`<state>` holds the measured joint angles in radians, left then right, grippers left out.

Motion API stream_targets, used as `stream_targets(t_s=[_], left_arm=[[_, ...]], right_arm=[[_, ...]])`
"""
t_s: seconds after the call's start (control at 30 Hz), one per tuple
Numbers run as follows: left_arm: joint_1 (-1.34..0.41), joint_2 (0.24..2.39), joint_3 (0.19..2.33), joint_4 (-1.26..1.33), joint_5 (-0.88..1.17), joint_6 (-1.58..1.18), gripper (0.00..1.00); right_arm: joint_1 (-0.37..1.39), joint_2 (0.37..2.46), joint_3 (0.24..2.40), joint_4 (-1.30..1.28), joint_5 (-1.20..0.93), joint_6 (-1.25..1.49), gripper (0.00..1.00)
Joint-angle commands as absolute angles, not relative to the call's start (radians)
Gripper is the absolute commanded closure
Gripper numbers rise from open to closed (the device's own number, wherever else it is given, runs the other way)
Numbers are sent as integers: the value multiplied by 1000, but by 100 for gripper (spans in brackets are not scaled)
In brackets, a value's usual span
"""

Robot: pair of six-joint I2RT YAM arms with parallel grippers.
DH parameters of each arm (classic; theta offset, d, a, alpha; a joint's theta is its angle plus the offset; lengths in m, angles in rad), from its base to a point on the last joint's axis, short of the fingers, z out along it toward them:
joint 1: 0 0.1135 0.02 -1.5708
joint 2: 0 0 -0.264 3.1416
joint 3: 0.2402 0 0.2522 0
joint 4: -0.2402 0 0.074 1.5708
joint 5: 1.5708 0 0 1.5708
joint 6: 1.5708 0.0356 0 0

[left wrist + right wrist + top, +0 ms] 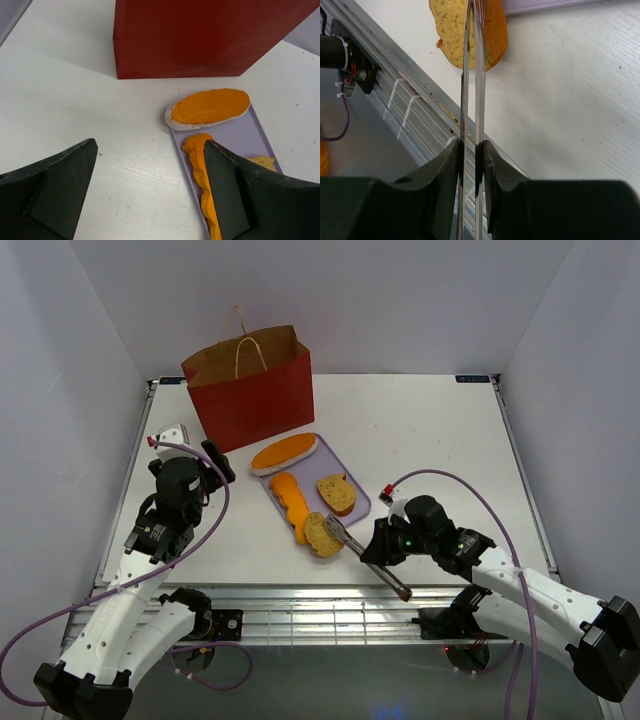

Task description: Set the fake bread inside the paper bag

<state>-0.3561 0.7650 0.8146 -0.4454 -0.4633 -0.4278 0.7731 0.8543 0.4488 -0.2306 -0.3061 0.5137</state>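
So far none of the fake bread [283, 453] shows inside the paper bag [250, 390]; we count four pieces on the tray [240, 135] just in front of it. Our right claw [471, 150] is clamped on the tongs [479, 75], which reach the nearest slice [322, 535]. Their tips are at its edge, but we cannot tell if they pinch it. Our left claw [150, 147] gapes wide and empty. The bag's inside bottom is hidden.

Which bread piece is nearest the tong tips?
The tan slice at the tray's near corner, right at the tongs' tips. The crusted slice, wavy orange piece and long loaf all lie farther back.
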Motion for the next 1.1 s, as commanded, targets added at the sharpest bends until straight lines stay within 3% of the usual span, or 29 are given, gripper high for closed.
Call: stream_targets(t_s=[0.0,0.67,1.07], left_arm=[[-351,761,845,-451,-459,-434,2],[-351,753,845,-451,-465,-434,2],[-351,739,842,-453,-497,-437,2]], right_arm=[[775,841,509,-209,-313,502,75],[775,902,724,-302,-258,433,80],[759,1175,1092,-262,-265,361,80]])
